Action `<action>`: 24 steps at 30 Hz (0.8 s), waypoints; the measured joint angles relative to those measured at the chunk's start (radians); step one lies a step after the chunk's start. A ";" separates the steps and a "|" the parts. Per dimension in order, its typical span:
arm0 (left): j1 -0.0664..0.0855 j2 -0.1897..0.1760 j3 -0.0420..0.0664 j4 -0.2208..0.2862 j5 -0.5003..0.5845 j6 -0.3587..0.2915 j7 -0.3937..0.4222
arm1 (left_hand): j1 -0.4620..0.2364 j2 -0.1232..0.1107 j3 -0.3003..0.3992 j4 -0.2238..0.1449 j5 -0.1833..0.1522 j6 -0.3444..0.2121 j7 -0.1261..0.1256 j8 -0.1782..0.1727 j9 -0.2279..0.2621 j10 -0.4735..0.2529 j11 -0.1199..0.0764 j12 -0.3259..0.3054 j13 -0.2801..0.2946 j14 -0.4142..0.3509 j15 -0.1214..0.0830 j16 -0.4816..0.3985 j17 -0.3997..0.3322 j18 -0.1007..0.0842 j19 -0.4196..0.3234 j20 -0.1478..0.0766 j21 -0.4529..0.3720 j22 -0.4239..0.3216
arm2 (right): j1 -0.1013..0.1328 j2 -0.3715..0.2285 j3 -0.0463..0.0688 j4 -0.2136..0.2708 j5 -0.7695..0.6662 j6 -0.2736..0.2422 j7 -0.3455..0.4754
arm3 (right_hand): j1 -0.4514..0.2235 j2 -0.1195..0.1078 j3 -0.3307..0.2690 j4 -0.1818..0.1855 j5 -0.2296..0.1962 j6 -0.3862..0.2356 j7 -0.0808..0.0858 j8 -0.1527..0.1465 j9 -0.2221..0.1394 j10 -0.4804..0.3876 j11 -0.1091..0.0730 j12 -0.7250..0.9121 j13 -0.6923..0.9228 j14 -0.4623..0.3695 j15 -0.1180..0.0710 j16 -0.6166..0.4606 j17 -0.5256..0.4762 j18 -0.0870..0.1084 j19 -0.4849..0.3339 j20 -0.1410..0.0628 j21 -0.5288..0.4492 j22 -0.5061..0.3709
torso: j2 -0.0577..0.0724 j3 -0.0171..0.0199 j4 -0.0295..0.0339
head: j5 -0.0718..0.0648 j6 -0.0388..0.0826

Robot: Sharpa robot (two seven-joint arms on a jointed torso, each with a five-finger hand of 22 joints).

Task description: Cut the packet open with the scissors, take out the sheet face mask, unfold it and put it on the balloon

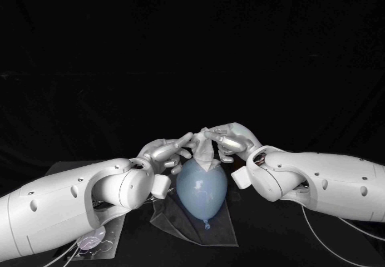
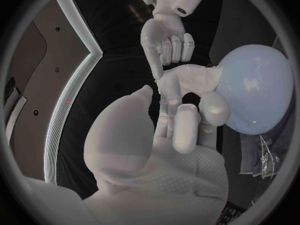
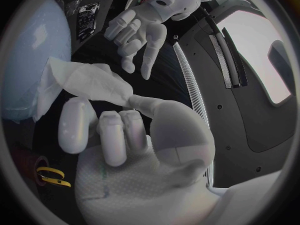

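Right hand (image 1: 228, 139): pinching the sheet mask (image 1: 206, 152) by its far edge. Left hand (image 1: 166, 153): fingers apart, just beside the mask, holding nothing we can make out. Mask: crumpled, draped on the far end of the balloon (image 1: 201, 189), which lies on dark grey cloth. We judge the mask wet, limp, clingy and easily torn; take it by opposite edges. Balloon: light, apt to roll.

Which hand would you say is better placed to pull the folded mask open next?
Probably the left hand: its fingers look spread and free beside the sheet mask, which the right hand pinches above the balloon.
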State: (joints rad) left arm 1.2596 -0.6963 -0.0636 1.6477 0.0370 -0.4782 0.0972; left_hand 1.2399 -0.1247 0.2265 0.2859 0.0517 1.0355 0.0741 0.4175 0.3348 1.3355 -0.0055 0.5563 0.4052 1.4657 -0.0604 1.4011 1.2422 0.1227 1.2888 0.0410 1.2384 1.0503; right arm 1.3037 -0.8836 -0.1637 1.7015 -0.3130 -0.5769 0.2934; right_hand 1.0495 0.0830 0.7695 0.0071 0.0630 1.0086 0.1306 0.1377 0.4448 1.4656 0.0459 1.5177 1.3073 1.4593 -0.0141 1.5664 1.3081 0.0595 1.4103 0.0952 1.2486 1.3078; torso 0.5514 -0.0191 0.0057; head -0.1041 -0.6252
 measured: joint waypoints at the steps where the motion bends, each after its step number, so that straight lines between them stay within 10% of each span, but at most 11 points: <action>1: 0.000 0.000 0.000 0.001 -0.003 0.000 -0.002 | 0.006 0.000 -0.002 -0.002 0.000 0.002 -0.002 0.000 0.000 0.002 -0.002 0.004 0.001 0.000 0.000 0.004 0.003 0.000 0.002 -0.002 0.005 0.007 | 0.000 0.000 0.000 0.001 0.000 -0.001 0.000 | 0.000 0.000 0.000 0.000 -0.001 0.000 0.000 0.000 0.000 0.000 0.000 -0.001 0.000 0.000 0.000 0.000 0.000 0.000 0.000 0.000 0.000 0.000 | 0.000 -0.0001 0.0000 | 0.000 0.000; 24: 0.000 0.028 0.000 -0.017 -0.030 -0.001 -0.009 | 0.032 0.016 -0.018 0.001 0.000 -0.009 0.008 -0.007 -0.005 0.005 0.002 0.008 0.014 0.000 0.000 0.009 0.014 0.000 0.003 -0.003 0.016 0.023 | 0.000 0.013 0.000 0.006 -0.007 -0.001 -0.014 | 0.001 0.001 0.000 0.000 0.001 -0.003 0.000 -0.003 0.000 0.000 0.000 -0.001 0.001 0.000 0.000 0.000 -0.001 -0.001 0.000 0.000 0.000 0.000 | 0.000 -0.0003 -0.0003 | 0.003 0.008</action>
State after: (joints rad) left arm 1.2596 -0.6683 -0.0632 1.6311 0.0074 -0.4788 0.0883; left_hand 1.2721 -0.1083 0.2081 0.2867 0.0517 1.0269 0.0822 0.4105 0.3295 1.3404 -0.0035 0.5644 0.4191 1.4656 -0.0602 1.4096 1.2565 0.1226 1.2919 0.0377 1.2544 1.0731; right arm 1.3033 -0.8708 -0.1638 1.7077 -0.3200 -0.5783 0.2798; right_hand 1.0505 0.0840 0.7695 0.0072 0.0644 1.0053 0.1303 0.1346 0.4448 1.4655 0.0458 1.5167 1.3079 1.4592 -0.0140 1.5668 1.3075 0.0588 1.4103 0.0952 1.2485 1.3081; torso 0.5512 -0.0194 0.0054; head -0.1008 -0.6169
